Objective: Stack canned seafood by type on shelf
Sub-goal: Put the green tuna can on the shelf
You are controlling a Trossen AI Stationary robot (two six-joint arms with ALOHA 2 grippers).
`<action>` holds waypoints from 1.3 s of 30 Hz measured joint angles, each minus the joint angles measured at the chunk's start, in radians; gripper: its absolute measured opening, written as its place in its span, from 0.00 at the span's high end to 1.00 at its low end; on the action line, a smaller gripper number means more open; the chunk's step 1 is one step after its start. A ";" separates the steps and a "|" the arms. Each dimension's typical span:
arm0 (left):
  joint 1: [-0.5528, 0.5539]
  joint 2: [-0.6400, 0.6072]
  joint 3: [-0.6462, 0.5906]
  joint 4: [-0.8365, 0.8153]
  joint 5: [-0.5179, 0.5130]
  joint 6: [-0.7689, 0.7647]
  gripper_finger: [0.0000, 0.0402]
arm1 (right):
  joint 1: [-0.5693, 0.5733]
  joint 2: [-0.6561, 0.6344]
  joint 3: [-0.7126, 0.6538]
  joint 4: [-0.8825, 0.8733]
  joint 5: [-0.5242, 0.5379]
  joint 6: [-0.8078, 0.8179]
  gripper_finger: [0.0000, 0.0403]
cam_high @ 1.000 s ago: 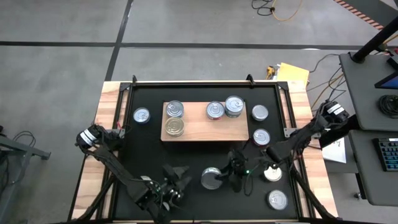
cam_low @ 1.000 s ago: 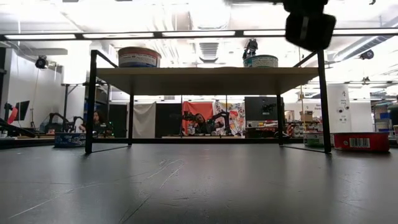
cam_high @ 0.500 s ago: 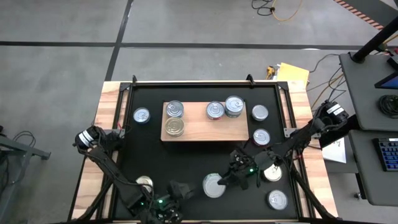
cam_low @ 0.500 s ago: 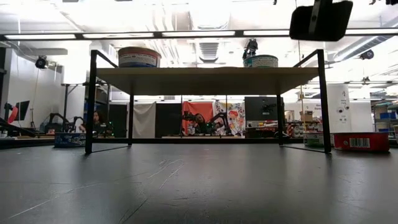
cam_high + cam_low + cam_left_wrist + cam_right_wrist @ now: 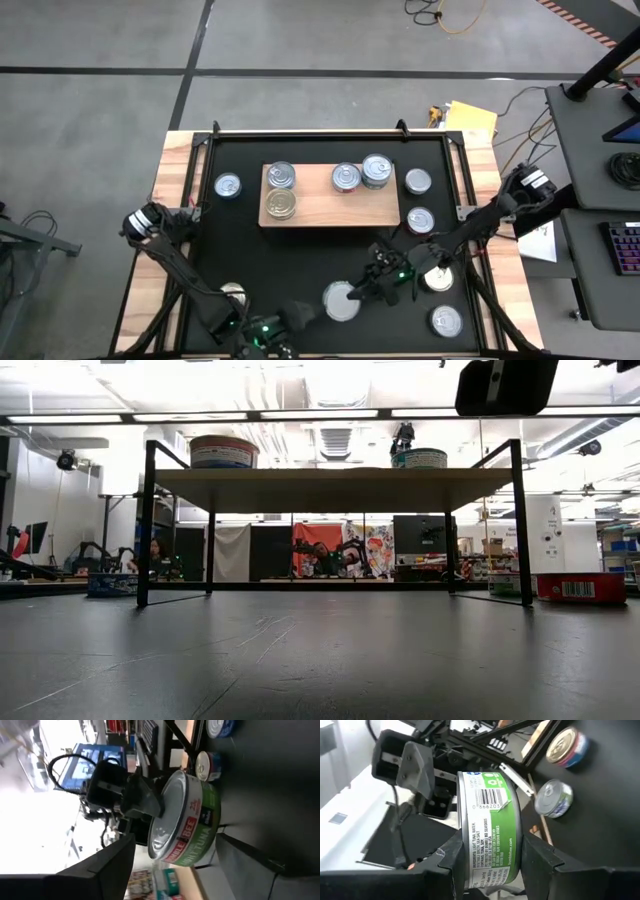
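Gripping a green-label can [image 5: 490,827] by its sides, right tool [image 5: 372,290] holds it above the surface, near the front edge. Shelf [image 5: 330,208] lies beyond. Left tool [image 5: 292,318] just beside, fingers apart, empty.

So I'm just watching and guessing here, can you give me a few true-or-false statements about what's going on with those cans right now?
1. The right gripper holds a green-labelled can. True.
2. The wooden shelf has no cans on it. False: several tins sit on it, including a gold-lidded can.
3. The left gripper is clamped on the held can. False: it sits beside that can, near the table's front edge, gripping nothing.
4. Some cans lie off the shelf on the black mat. True: for one, a lone can to the shelf's left.
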 joint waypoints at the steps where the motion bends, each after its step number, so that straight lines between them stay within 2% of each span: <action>1: 0.002 0.011 0.000 0.022 0.000 0.041 0.35 | 0.000 0.013 0.001 0.023 -0.010 0.007 0.67; 6: 0.010 0.064 -0.001 0.122 -0.011 0.247 0.35 | -0.007 0.078 0.032 0.071 -0.075 0.050 0.67; 10: 0.018 0.090 -0.001 0.163 -0.028 0.280 0.35 | -0.007 0.117 0.062 0.072 -0.083 0.070 0.67; 14: 0.018 0.097 -0.001 0.173 -0.037 0.264 0.38 | -0.009 0.137 0.080 0.072 -0.082 0.081 0.67; 17: 0.016 0.097 -0.002 0.183 -0.039 0.251 0.44 | -0.014 0.144 0.088 0.073 -0.069 0.095 0.67; 20: 0.014 0.097 -0.002 0.183 -0.047 0.242 0.55 | -0.015 0.144 0.095 0.074 -0.059 0.093 0.66; 23: 0.014 0.097 -0.002 0.187 -0.060 0.218 0.71 | -0.015 0.134 0.097 0.074 -0.055 0.084 0.57; 24: 0.014 0.097 -0.002 0.189 -0.061 0.203 0.73 | -0.015 0.132 0.097 0.072 -0.055 0.074 0.55; 29: 0.013 0.097 -0.002 0.185 -0.069 0.172 0.72 | -0.015 0.126 0.097 0.071 -0.054 0.052 0.48; 39: 0.012 0.096 -0.002 0.208 -0.176 0.061 0.72 | -0.015 0.127 0.097 0.075 -0.044 0.052 0.43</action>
